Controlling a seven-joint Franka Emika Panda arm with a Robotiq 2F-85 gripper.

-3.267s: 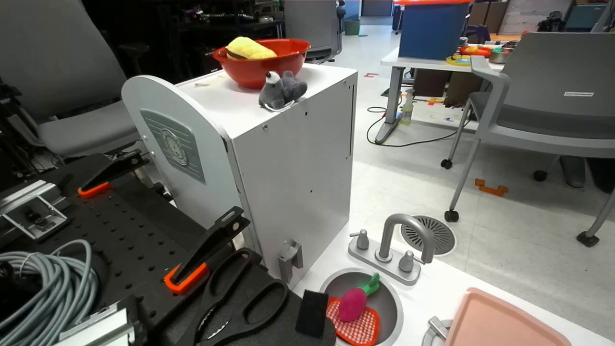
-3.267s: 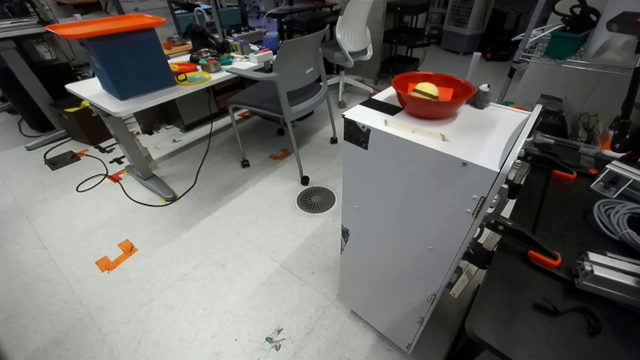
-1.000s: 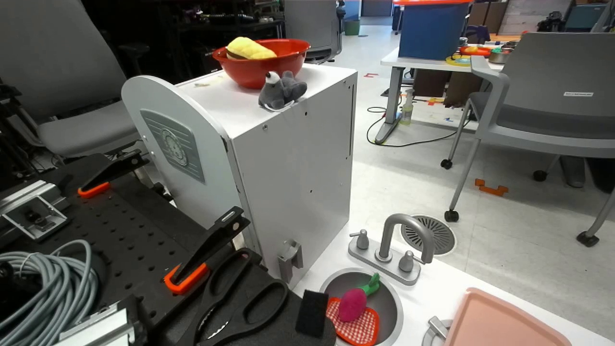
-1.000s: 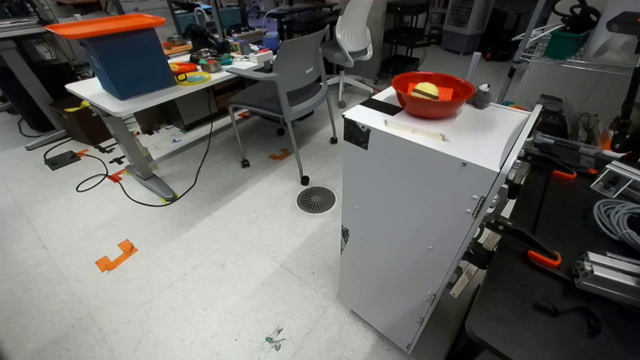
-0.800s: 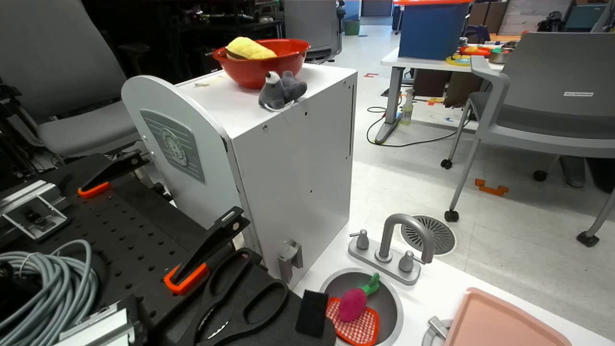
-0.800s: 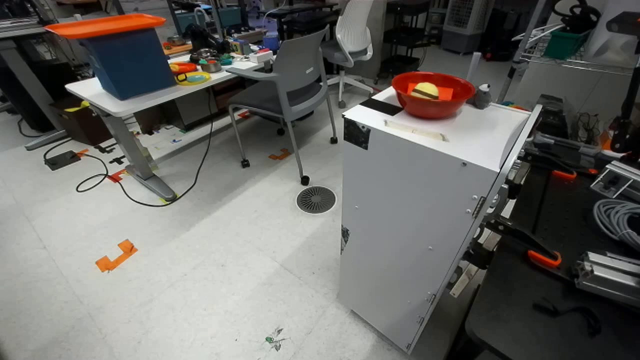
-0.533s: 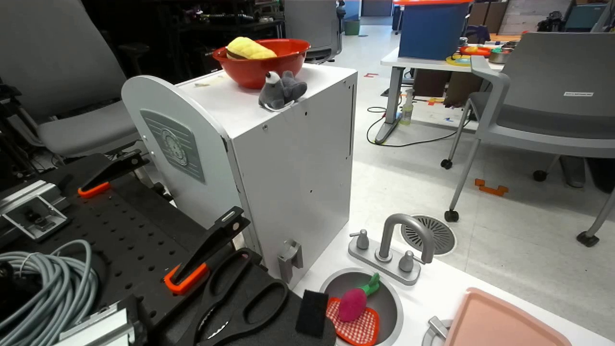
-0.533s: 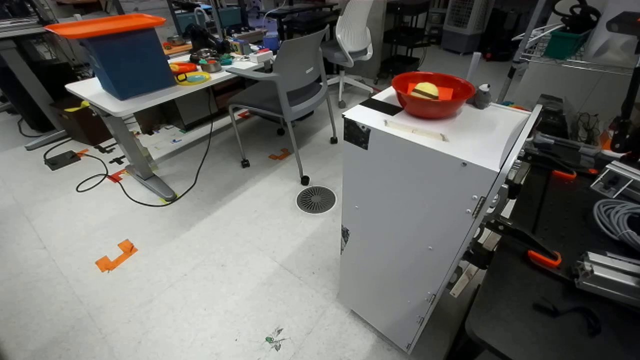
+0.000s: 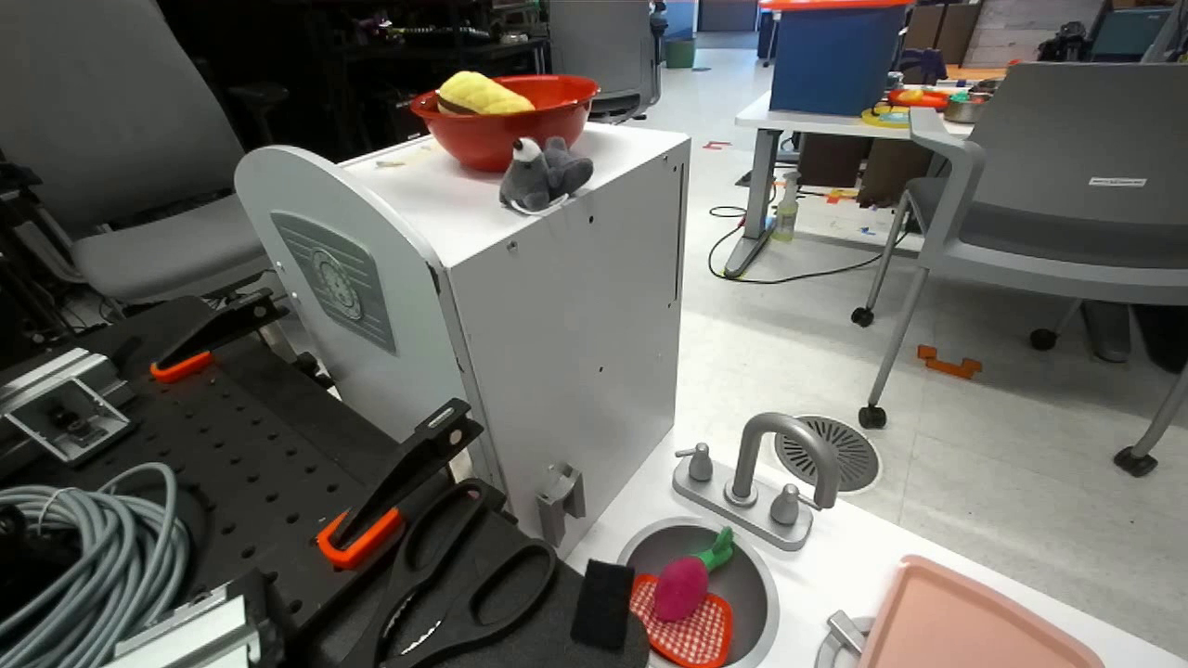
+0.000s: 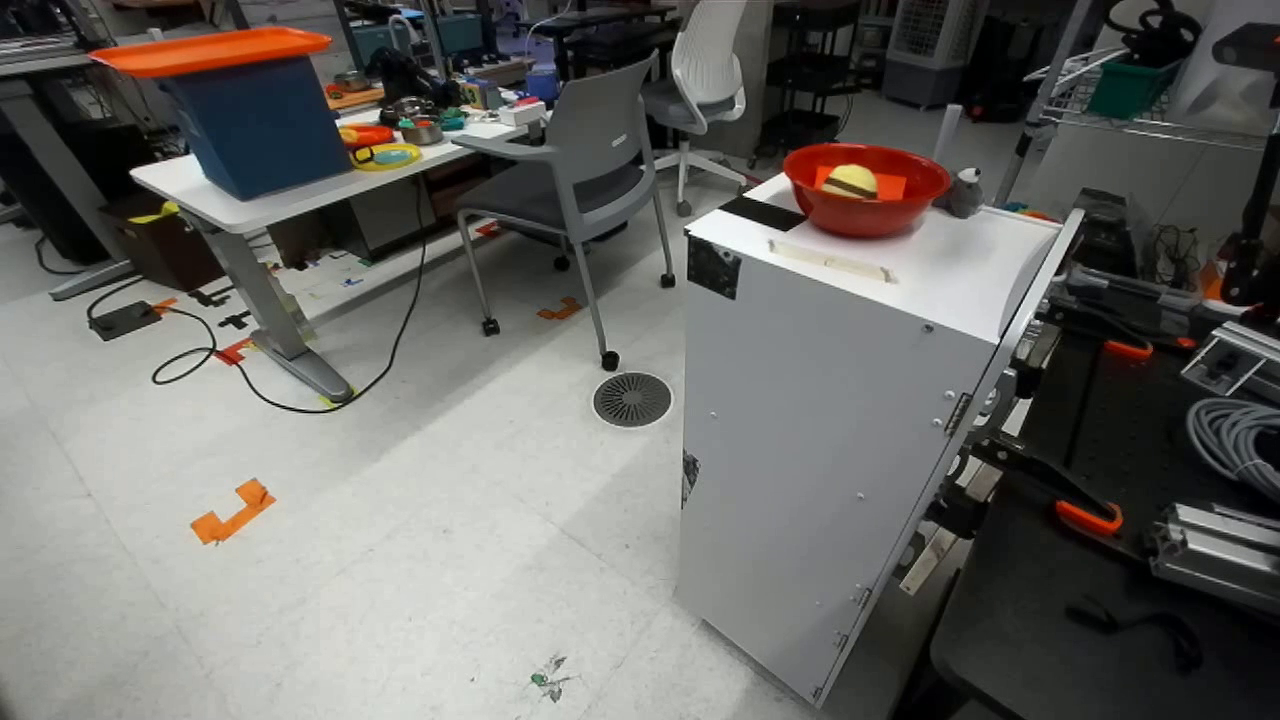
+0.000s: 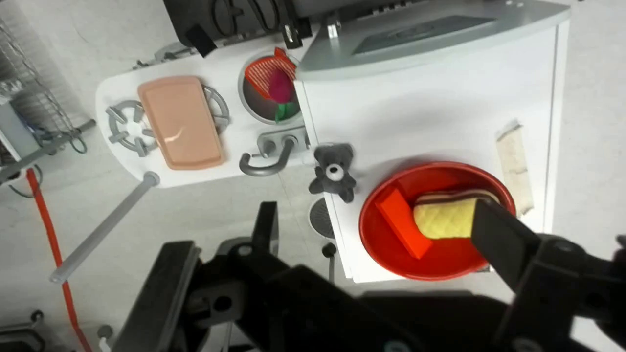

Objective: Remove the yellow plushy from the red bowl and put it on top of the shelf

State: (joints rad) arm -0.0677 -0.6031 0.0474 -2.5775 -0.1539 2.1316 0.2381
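The yellow plushy [image 9: 478, 95] lies in the red bowl [image 9: 510, 141], with its dark and cream striped side showing in the wrist view [image 11: 442, 218]. The bowl stands on top of the white shelf [image 9: 575, 306]; both exterior views show this bowl [image 10: 870, 218] and plushy [image 10: 850, 181]. An orange-red block [image 11: 402, 222] lies in the bowl beside the plushy. My gripper [image 11: 374, 211] shows only in the wrist view. It is open and empty, above the scene. Its right finger [image 11: 506, 244] covers the plushy's right end in that view.
A grey plush bear [image 11: 335, 168] sits at the shelf's edge beside the bowl. A rounded panel [image 9: 343, 269] rises along one side of the shelf top. A faucet [image 9: 770, 464], a sink with a pink toy [image 9: 682, 586] and a pink tray [image 9: 965, 622] stand alongside, lower down.
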